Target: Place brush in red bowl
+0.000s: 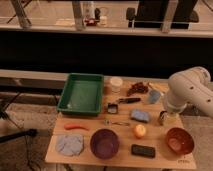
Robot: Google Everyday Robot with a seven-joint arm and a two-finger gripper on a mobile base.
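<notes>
At right of wooden table [122, 151], tool [163, 118] (spread wide, empty), red bowl [170, 136] near, dim room.

Dim indoor shot with a warm orange cast. Light comes mostly from above. The wooden table [125, 152] is the brightest zone and the floor [27, 117] around it falls off dark. The band behind the table is near black, with no detail. The strip along the top edge is brighter and washed out. The white arm [189, 89] catches hard light on top and is slightly blown. The gripper [164, 118] hangs under it over the table's right side, shaded and murky. There is a glossy highlight inside the red bowl [179, 141], a faint sheen on the purple bowl [104, 143], and a pale patch in the green tray [81, 92]. Shadows under objects are short and soft, possibly from several lamps. Whole frame is soft and blocky, and small items are smeared.
</notes>
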